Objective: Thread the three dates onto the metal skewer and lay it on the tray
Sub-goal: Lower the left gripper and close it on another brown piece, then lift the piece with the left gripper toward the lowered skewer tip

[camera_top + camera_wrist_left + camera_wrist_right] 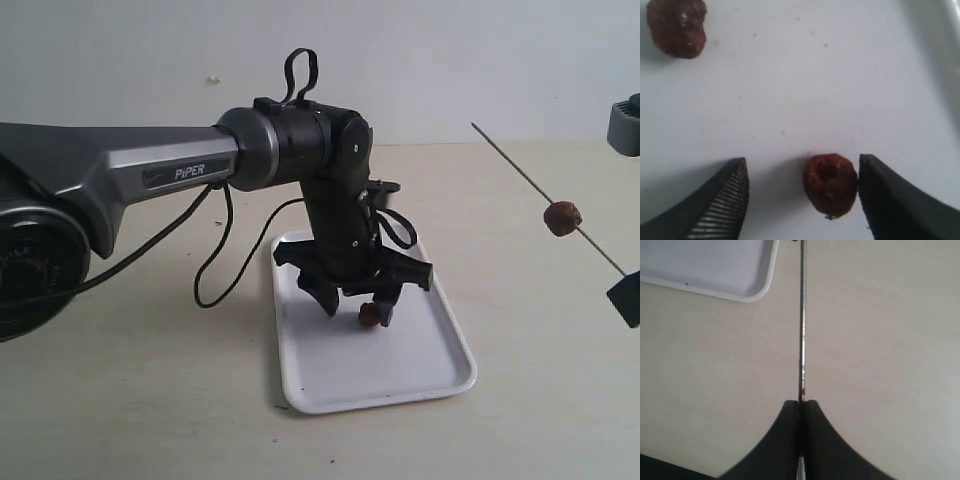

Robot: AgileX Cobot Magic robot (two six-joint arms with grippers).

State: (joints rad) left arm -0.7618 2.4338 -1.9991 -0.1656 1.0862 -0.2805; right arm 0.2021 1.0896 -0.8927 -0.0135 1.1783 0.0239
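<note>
Low centre: date (830, 185) between wide-spread left gripper (802, 165) jaws, touching one finger; open tray (815, 75) around, second date (676, 26) upper left. Far right: right gripper (801, 404) clamped on skewer (520, 170) carrying third date (562, 217).

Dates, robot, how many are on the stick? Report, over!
Left gripper open over the flat white tray, astride one wrinkled reddish-brown date. Right gripper shut on the thin grey metal skewer carrying a second date. Third date loose on tray. Nothing blocking.
</note>
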